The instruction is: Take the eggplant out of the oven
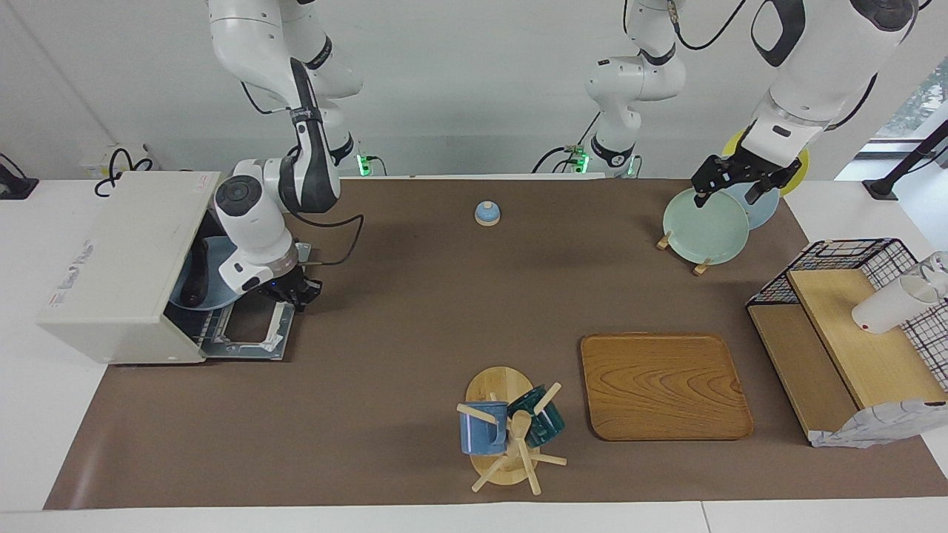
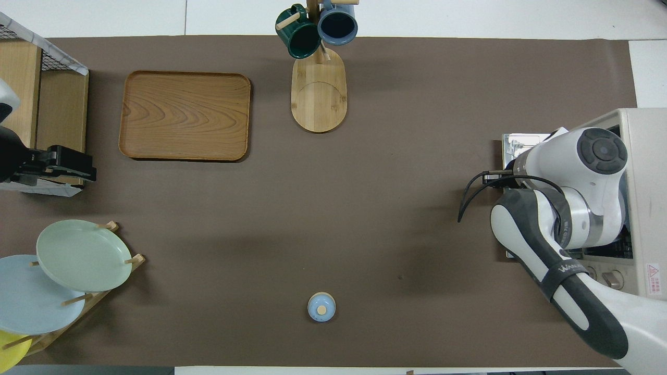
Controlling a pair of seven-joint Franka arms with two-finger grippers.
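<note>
The off-white oven [image 1: 118,259] stands at the right arm's end of the table, and it also shows in the overhead view [image 2: 646,156]. Its door [image 1: 248,337] lies dropped open, almost flat. Inside, the dark eggplant [image 1: 195,275] lies on a blue plate [image 1: 218,296]. My right gripper [image 1: 294,291] is at the door's outer edge, shut on the door handle at the end nearer to the robots. In the overhead view the right arm hides it. My left gripper [image 1: 729,189] waits, open, in the air between the plate rack and the wire basket.
A plate rack [image 1: 703,226] holds green, blue and yellow plates. A small blue bell [image 1: 486,213], a mug tree [image 1: 511,429], a wooden tray [image 1: 664,385] and a wire basket [image 1: 852,255] with a wooden shelf and a white cup [image 1: 889,307] stand around the mat.
</note>
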